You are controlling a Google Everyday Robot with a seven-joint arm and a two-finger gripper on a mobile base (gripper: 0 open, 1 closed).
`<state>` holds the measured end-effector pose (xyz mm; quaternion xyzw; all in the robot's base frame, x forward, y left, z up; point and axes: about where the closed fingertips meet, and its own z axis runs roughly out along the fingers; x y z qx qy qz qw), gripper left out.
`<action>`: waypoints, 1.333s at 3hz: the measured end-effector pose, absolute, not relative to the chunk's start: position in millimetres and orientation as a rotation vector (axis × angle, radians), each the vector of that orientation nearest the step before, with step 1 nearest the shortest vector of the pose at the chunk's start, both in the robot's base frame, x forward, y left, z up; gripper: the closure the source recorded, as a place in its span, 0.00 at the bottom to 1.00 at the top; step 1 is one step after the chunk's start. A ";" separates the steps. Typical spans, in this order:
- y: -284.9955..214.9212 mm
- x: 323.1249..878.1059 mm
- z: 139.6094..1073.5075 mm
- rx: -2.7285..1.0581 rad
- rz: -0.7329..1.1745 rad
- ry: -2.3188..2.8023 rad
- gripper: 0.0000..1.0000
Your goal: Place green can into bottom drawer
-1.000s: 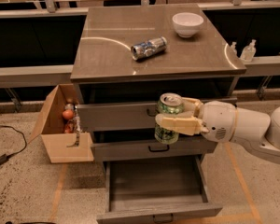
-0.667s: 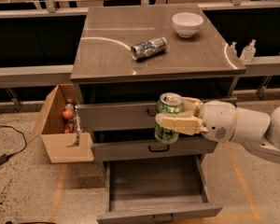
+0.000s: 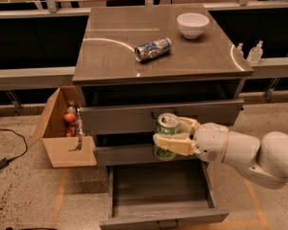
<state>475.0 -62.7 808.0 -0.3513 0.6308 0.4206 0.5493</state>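
The green can [image 3: 166, 129], with its silver top up, is held upright in my gripper [image 3: 175, 135], whose pale fingers [image 3: 172, 144] are shut around its sides. The arm reaches in from the right. The can hangs in front of the two upper drawers, above the open bottom drawer [image 3: 158, 195], a deep grey tray pulled out toward me with a dark handle at its front edge. The tray's inside shows nothing in it.
A silver-and-blue can [image 3: 153, 49] lies on its side on the cabinet top [image 3: 115, 56], with a white bowl [image 3: 192, 24] behind it. An open cardboard box [image 3: 65, 133] with items stands on the floor left of the cabinet. Two small bottles [image 3: 255, 52] stand on the right ledge.
The gripper with the green can has moved slightly down in front of the drawers. Nothing else has moved.
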 end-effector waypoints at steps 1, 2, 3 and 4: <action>-55.0 502.6 742.1 -0.844 0.895 1.457 1.00; -47.0 531.1 659.4 -0.874 0.794 1.485 1.00; -44.3 526.6 616.8 -0.841 0.788 1.548 1.00; -44.1 527.1 613.9 -0.835 0.786 1.554 1.00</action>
